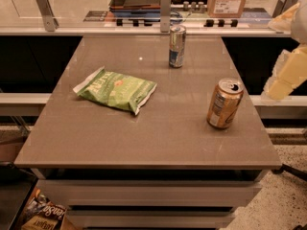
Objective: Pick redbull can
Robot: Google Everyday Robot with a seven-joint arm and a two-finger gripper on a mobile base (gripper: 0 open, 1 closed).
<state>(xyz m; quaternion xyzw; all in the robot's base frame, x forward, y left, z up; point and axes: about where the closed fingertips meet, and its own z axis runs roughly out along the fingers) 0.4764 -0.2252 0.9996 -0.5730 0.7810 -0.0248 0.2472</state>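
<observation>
The redbull can (177, 46), slim, silver and blue, stands upright near the far edge of the brown table (144, 143), a little right of centre. My gripper (287, 75) shows only as pale cream shapes at the right edge of the camera view, beyond the table's right side. It is well apart from the redbull can and holds nothing that I can see.
A wider gold-orange can (224, 103) stands upright near the table's right edge. A green chip bag (115, 89) lies flat left of centre. A railing and glass partition (165, 8) run behind the table. A snack bag (41, 214) lies on the floor at lower left.
</observation>
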